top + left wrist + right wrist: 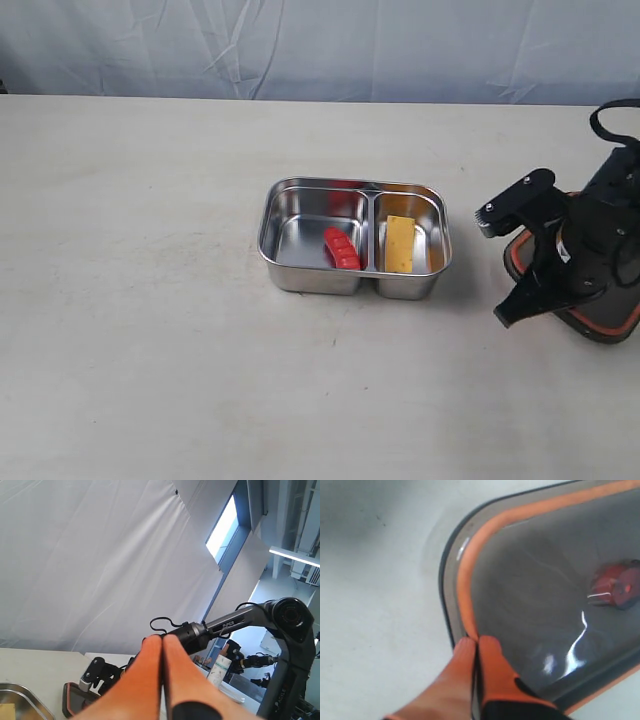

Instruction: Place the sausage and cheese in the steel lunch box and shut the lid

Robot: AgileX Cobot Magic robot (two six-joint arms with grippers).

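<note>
Lid: your right gripper, angled down, pinches its rim; your left gripper, raised, has its fingers pressed together.

A wrinkled white sheet spans the frame's top above a pale tabletop; the left wrist view shows a bright window upper right.

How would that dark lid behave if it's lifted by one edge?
The lid looks thin, moulded plastic, so probably light and fairly stiff. Its glossy surface may be slippery, though the orange seal along its rim likely adds grip.
</note>
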